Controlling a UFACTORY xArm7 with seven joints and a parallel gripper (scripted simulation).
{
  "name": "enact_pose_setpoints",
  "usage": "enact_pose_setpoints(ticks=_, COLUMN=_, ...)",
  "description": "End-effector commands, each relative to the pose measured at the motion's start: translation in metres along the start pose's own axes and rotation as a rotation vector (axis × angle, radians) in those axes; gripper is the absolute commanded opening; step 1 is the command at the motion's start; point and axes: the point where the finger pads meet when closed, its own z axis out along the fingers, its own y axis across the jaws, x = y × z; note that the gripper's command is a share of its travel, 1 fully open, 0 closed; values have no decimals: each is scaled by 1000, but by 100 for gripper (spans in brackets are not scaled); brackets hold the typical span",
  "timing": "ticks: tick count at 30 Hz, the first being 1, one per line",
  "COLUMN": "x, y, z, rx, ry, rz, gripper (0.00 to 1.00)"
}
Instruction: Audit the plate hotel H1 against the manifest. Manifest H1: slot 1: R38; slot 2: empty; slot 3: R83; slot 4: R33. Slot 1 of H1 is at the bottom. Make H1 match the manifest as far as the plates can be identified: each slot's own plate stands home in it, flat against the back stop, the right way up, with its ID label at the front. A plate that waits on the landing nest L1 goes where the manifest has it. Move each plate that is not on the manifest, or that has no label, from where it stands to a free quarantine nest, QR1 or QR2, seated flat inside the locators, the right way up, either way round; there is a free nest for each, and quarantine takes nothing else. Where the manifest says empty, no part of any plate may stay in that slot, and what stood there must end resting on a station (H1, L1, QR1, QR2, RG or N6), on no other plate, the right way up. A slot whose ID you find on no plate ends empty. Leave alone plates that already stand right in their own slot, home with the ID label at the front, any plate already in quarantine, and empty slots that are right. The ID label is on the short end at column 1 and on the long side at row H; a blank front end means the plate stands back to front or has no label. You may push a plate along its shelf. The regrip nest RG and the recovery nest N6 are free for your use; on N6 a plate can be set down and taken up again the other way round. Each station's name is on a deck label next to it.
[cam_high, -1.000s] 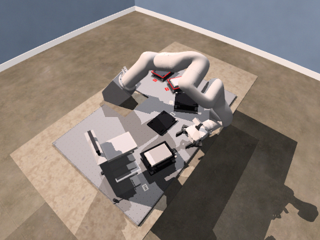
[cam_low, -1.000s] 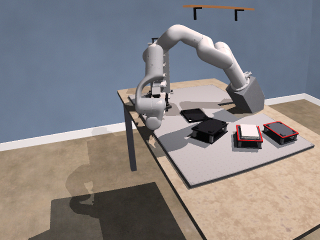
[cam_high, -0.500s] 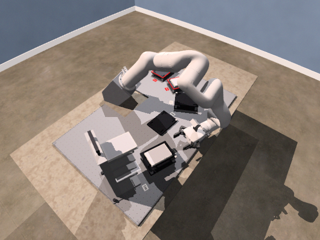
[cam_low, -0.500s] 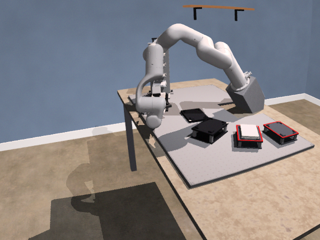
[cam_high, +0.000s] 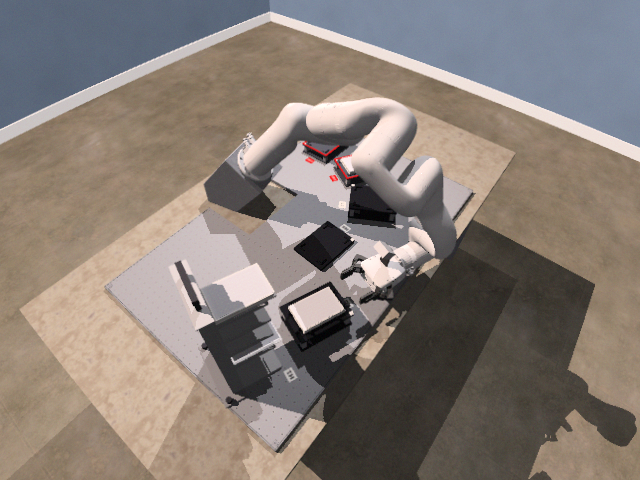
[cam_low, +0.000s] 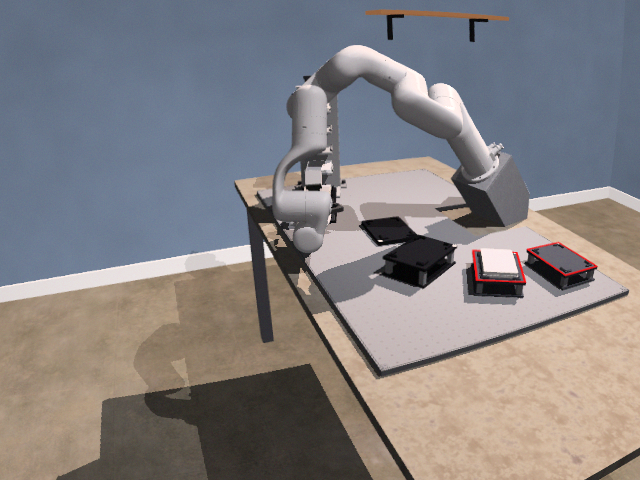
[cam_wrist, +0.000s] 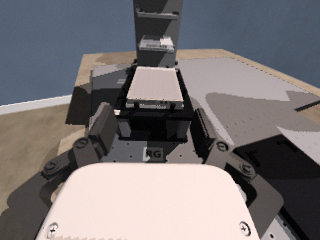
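Observation:
The plate hotel H1 (cam_high: 227, 320) stands at the near left of the deck. In the wrist view it rises at the back (cam_wrist: 156, 30), with one plate (cam_wrist: 156, 44) in a low slot. A white plate (cam_high: 316, 308) lies flat on a raised black nest, and in the wrist view (cam_wrist: 154, 85) it sits behind the deck label RG (cam_wrist: 152, 153). My gripper (cam_high: 361, 283) is open and empty. It is level, low over the deck, and points at the plate's short end from a short distance (cam_wrist: 153, 132). I cannot read any ID label.
A flat black nest (cam_high: 324, 244) lies to the gripper's right and a raised black nest (cam_high: 371, 206) behind it. Of two red-edged quarantine nests, one holds a white plate (cam_low: 497, 263) and the other is empty (cam_low: 560, 260). The table edge is close to the left of the gripper.

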Motion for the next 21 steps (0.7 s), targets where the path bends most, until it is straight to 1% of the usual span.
enact_pose_setpoints(ticks=1, x=1, y=-1, z=5, rx=1, ry=0, rz=2, gripper=100)
enact_pose_setpoints(ticks=4, x=1, y=-1, z=10, rx=1, ry=0, rz=2, gripper=100)
enact_pose_setpoints(ticks=6, x=1, y=-1, z=10, rx=1, ry=0, rz=2, gripper=100)
enact_pose_setpoints(ticks=19, x=1, y=-1, z=32, rx=1, ry=0, rz=2, gripper=100)
enact_pose_setpoints(ticks=21, x=1, y=-1, z=32, rx=1, ry=0, rz=2, gripper=100)
